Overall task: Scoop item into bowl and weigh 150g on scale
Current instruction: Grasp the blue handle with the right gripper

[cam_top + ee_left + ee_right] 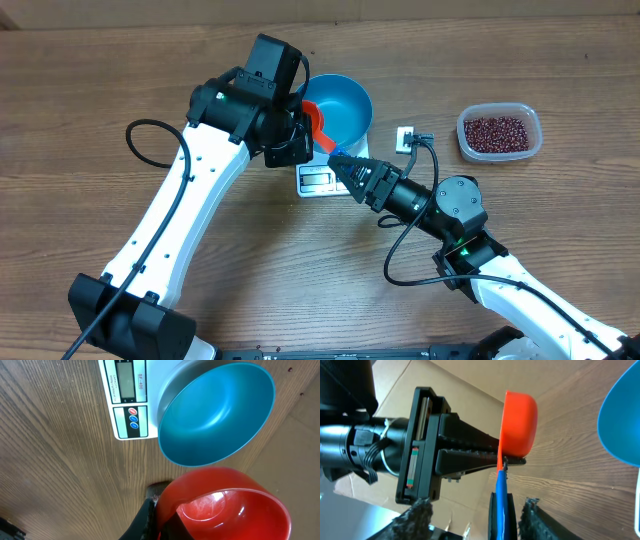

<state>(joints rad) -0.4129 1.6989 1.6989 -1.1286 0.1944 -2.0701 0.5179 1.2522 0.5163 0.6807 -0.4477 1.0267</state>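
From overhead, the blue bowl [345, 100] sits on the white scale [318, 180] at the far centre of the desk [100, 80], while the red-brown beans [497, 131] lie in a clear tub [536, 135] well apart to the right. A red scoop [315, 122] hangs at the bowl's left rim. Its long axis runs from the cup at the far left to a blue handle [336, 153] pointing near and right. The left fingers [300, 140] are clenched on it beside the cup, and the right fingers [352, 172] reach the handle's end, where contact is hard to make out. In the left wrist view, the scoop's cup fills the foreground, mouth toward the camera and cut off by the frame's edge. The bowl hides most of the scale, leaving its display and buttons showing at the left. In the right wrist view, the left fingers pinch the joint of cup and handle. The right fingers stand apart on either side of the blue handle, a gap on each side, grasping nothing.
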